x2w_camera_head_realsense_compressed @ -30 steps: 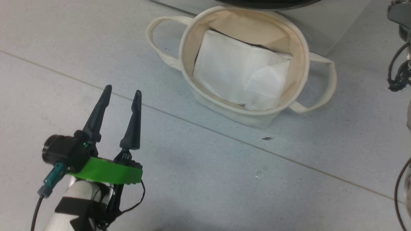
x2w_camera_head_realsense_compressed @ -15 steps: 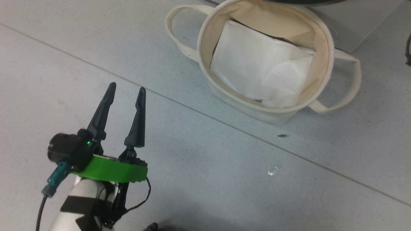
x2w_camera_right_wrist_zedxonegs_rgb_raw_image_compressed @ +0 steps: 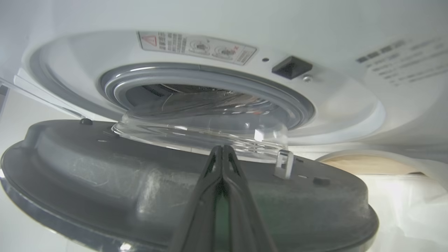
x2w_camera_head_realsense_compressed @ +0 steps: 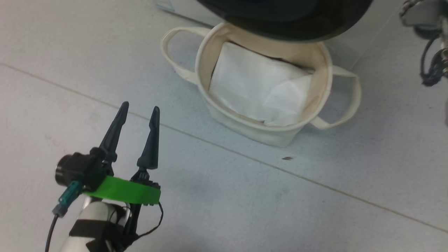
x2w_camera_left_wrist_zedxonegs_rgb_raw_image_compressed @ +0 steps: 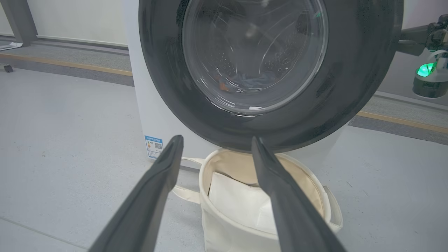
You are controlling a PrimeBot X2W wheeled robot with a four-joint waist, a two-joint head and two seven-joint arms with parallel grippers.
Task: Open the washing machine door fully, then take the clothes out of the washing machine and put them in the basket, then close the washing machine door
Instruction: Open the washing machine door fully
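Left gripper [x2w_camera_head_realsense_compressed: 140, 106]: fingers apart, empty. The basket [x2w_camera_head_realsense_compressed: 259, 133] stands at its 2 o'clock, well apart, and holds a white sheet [x2w_camera_head_realsense_compressed: 252, 87]. The washing machine door [x2w_camera_head_realsense_compressed: 287, 21] overhangs the basket's far rim at 12 o'clock. It is ajar, not fully open.

Right gripper [x2w_camera_right_wrist_zedxonegs_rgb_raw_image_compressed: 222, 148]: fingers pressed together with nothing between them, laid along the door's inner face, tips near the latch hook [x2w_camera_right_wrist_zedxonegs_rgb_raw_image_compressed: 284, 162].

Judgement: the right arm is nearer. The door must swing further from the washing machine [x2w_camera_left_wrist_zedxonegs_rgb_raw_image_compressed: 154, 115].

The clothes [x2w_camera_left_wrist_zedxonegs_rgb_raw_image_compressed: 250, 83] lie in the drum, seen through the glass.

Writing: a blue sticker [x2w_camera_left_wrist_zedxonegs_rgb_raw_image_compressed: 154, 146] with a code square and a warning label [x2w_camera_right_wrist_zedxonegs_rgb_raw_image_compressed: 196, 47] with a red triangle. Neither text is legible.
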